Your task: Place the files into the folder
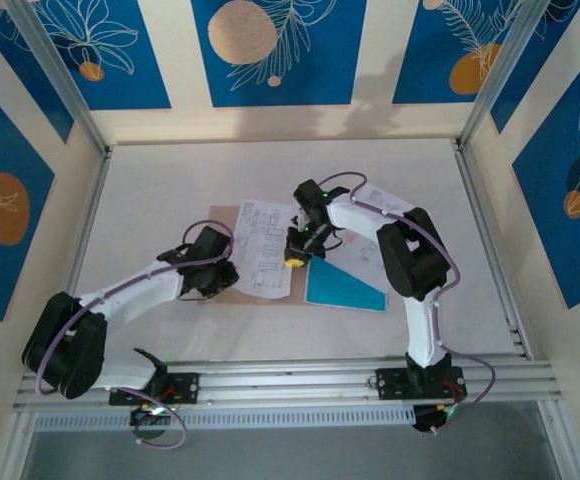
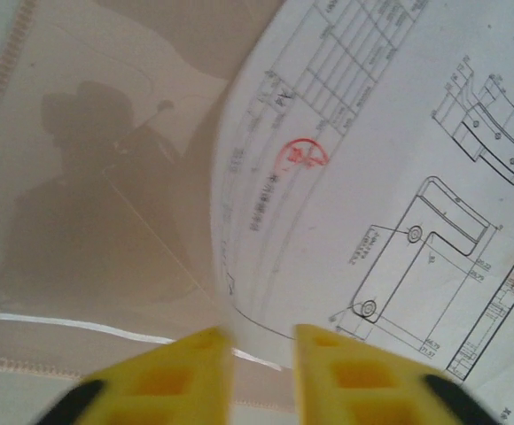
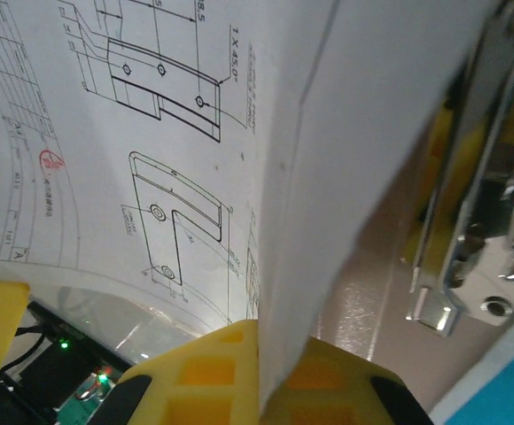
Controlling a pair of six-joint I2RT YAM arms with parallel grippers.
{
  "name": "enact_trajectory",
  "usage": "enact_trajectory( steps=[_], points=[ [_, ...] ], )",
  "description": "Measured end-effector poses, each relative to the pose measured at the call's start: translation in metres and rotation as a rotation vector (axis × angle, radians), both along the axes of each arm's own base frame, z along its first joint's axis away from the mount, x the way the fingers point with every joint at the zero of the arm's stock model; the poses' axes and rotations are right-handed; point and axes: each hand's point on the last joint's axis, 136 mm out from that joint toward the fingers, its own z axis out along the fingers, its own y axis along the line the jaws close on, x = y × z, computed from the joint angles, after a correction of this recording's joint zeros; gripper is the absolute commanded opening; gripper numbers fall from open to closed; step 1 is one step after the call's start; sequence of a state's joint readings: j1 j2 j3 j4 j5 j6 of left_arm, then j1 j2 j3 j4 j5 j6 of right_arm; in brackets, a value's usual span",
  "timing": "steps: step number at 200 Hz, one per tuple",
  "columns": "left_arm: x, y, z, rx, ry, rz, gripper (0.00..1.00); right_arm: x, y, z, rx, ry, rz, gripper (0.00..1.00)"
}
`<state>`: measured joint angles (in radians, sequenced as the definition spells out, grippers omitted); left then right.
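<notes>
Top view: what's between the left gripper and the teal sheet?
White printed files on the folder, the right gripper at their right edge; top view.

Most of folder (image 1: 224, 213) — under ppr sheets (image 1: 268, 262)

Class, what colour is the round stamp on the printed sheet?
The stamp is red, clearest in the left wrist view.

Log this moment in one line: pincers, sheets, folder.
left pincer: open, over folder | right pincer: shut on white sheet, edge lifted | teal sheet: lying on right part of folder
</notes>
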<state>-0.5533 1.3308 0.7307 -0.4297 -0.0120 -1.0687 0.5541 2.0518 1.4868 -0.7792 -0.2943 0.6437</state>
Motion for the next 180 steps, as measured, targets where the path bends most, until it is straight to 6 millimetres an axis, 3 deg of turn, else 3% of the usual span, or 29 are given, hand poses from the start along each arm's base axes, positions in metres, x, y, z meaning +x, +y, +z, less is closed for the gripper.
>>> enact_trajectory(
  steps=[25, 54, 97, 134, 180],
  points=[
    [-0.003, 0.010, 0.001, 0.015, 0.016, 0.011, 0.36, 0.010, -0.017, 0.002, -0.030, -0.040, 0.010, 0.00],
    [-0.004, 0.038, -0.004, 0.041, 0.069, 0.075, 0.35, 0.023, -0.040, 0.016, -0.051, -0.120, 0.037, 0.00],
    [-0.006, 0.075, -0.018, 0.062, 0.163, 0.151, 0.24, 0.036, -0.062, 0.039, -0.072, -0.232, 0.080, 0.00],
    [-0.010, 0.087, -0.029, 0.068, 0.227, 0.160, 0.10, 0.039, -0.070, 0.057, -0.106, -0.315, 0.110, 0.00],
    [-0.012, 0.085, -0.033, 0.062, 0.241, 0.124, 0.00, 0.040, -0.069, 0.084, -0.136, -0.429, 0.152, 0.00]
  ],
)
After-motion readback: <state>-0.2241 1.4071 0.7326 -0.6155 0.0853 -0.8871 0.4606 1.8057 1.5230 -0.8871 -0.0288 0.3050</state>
